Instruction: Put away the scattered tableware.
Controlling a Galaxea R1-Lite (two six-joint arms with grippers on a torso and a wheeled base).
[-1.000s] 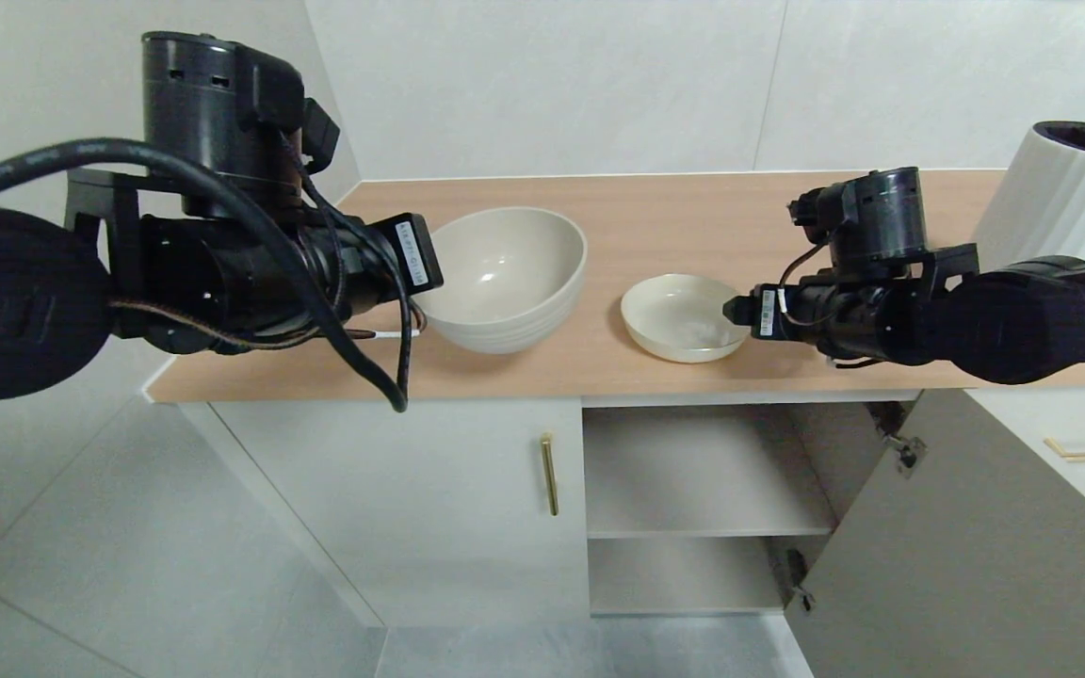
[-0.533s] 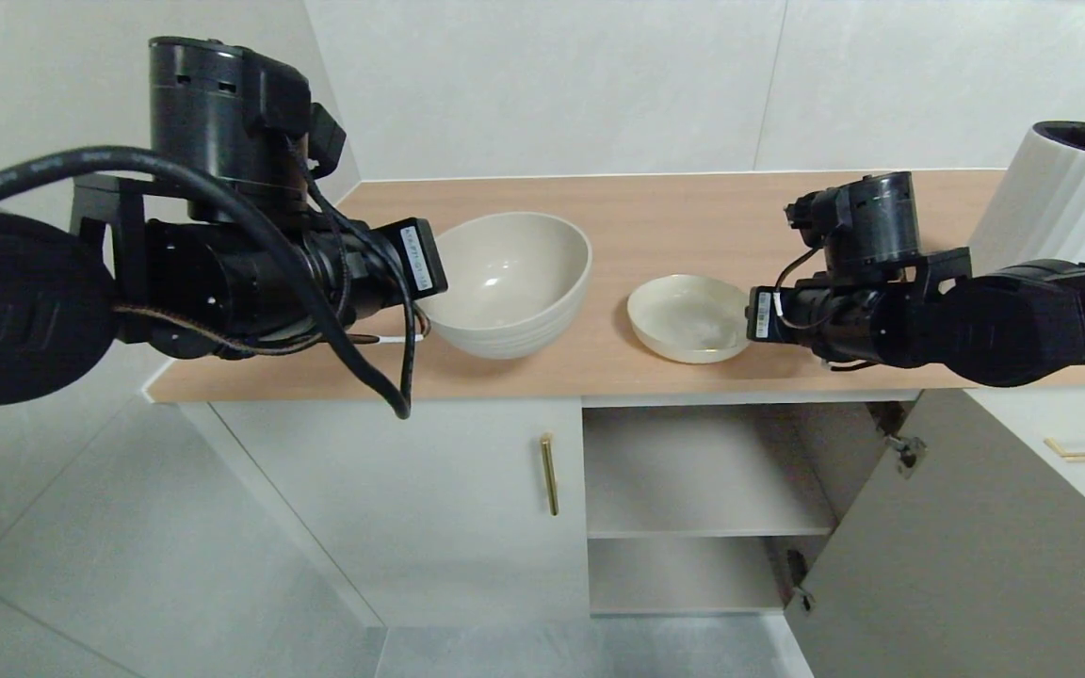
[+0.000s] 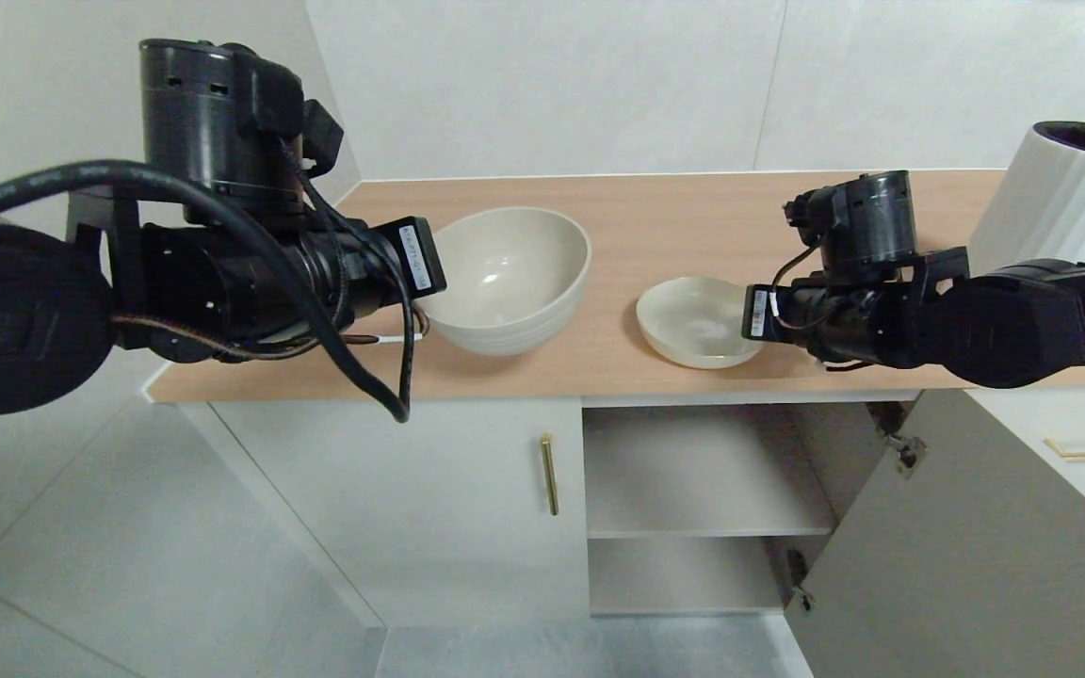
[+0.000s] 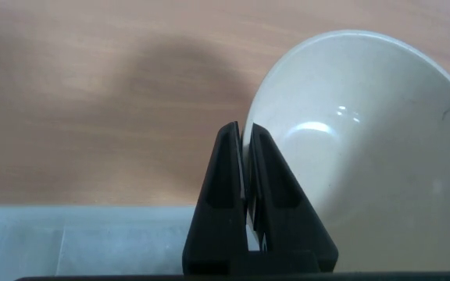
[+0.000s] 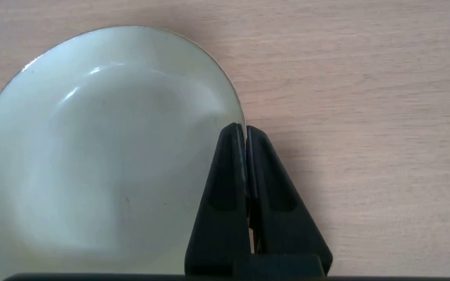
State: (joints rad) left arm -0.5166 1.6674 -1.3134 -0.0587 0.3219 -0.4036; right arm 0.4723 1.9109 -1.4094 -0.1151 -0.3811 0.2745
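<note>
My left gripper (image 4: 245,129) is clenched on the rim of the large cream bowl (image 3: 510,278): one finger (image 4: 225,160) is on the outer side of the wall, the other is inside, and the rim passes between them. This bowl is at the left part of the wooden countertop (image 3: 655,212), near its front edge. My right gripper (image 5: 246,131) is closed in the same way on the edge of the small shallow dish (image 3: 696,322), with the thin rim pinched between the two fingers. The dish is to the right of the bowl, apart from it, and just above the open cabinet (image 3: 703,471). It looks a little tilted, with the gripped side higher; I cannot tell if its base touches the wood. Inside the cabinet there are two shelves, and its door (image 3: 891,546) stands open to the right. A white ribbed vessel (image 3: 1060,198) stands at the right end of the countertop.
</note>
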